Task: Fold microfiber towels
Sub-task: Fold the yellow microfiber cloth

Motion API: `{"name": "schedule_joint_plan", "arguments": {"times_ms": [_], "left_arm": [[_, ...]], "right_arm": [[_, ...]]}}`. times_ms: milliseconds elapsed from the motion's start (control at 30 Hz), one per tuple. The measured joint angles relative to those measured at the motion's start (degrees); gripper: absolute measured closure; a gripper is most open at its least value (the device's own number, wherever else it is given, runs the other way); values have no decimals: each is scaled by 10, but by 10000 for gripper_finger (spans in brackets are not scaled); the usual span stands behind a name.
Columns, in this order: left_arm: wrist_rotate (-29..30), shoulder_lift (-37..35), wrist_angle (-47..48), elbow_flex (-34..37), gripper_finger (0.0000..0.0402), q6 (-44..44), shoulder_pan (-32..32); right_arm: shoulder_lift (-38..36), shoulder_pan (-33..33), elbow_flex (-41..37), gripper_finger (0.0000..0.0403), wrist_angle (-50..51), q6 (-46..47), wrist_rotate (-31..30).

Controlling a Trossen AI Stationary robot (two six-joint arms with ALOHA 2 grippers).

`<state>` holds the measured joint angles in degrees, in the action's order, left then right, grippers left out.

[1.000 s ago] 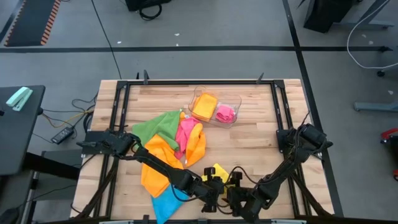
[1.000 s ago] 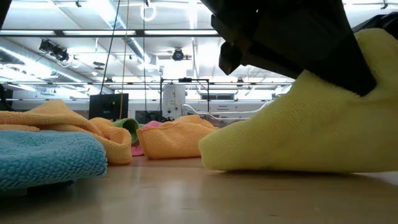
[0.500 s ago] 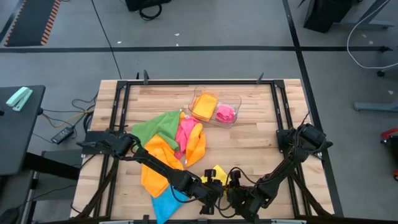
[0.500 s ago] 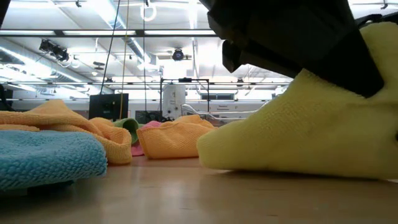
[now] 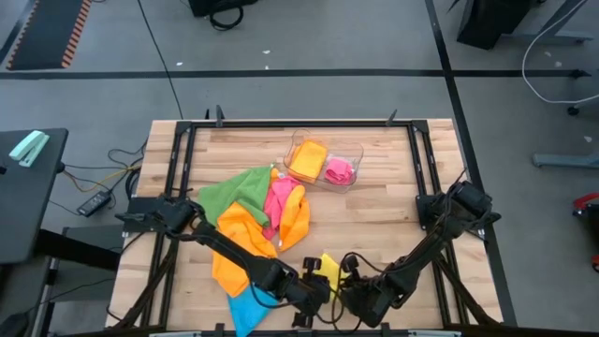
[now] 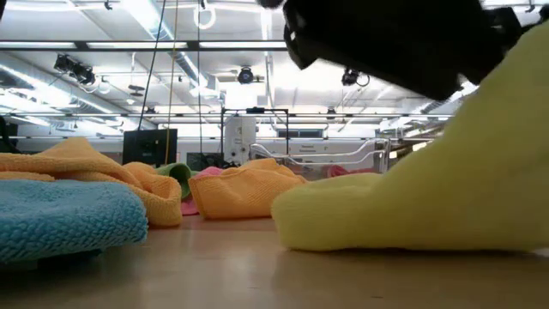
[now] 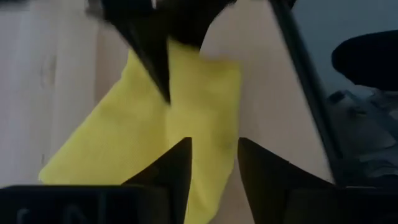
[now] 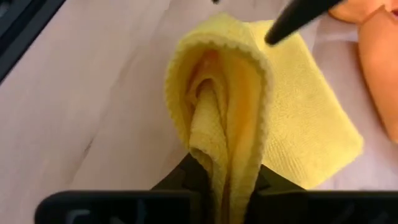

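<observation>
The yellow towel (image 5: 328,269) lies near the table's front edge, between my two grippers. My right gripper (image 8: 227,186) is shut on a gathered part of it. In the low view the towel (image 6: 412,206) rises toward the right while its left end rests on the wood. My left gripper (image 7: 212,168) stands open just left of it (image 5: 314,282). Yellow cloth (image 7: 124,137) shows in and beyond the gap between its fingers. I cannot tell whether the left fingers touch the towel. My right gripper pinches a bunched fold of the yellow towel (image 8: 225,146) between its two fingers, several layers together. The fingers slant down from the table's near right side. The held part is raised and the rest of the towel (image 8: 311,118) lies spread on the table.
A loose heap of green (image 5: 234,189), pink (image 5: 280,198) and orange (image 5: 239,245) towels lies at the table's left middle. A blue one (image 5: 248,305) is at the front edge. A clear tray (image 5: 348,150) at the back holds an orange and a pink cloth.
The yellow towel's right part has been gathered narrower. Its left end has stayed on the table.
</observation>
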<state>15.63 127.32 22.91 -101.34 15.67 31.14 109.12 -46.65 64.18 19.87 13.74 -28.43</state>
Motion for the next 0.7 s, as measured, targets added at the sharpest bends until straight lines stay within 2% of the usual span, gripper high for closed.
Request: {"name": "schedule_joint_plan", "arguments": {"times_ms": [233,367,467,700], "left_arm": [[52,18,-7,14,264,35,-7],[56,39,-84,34,276,48,-10],[58,53,-91,35,285,50,-13],[58,52,-94,34,301,26,-15]], "right_arm": [[-28,-5,0,360,20,-69,31],[-28,11,0,360,26,-40,76],[-28,22,0,360,42,-19,99],[-29,25,9,360,46,-38,125]]}}
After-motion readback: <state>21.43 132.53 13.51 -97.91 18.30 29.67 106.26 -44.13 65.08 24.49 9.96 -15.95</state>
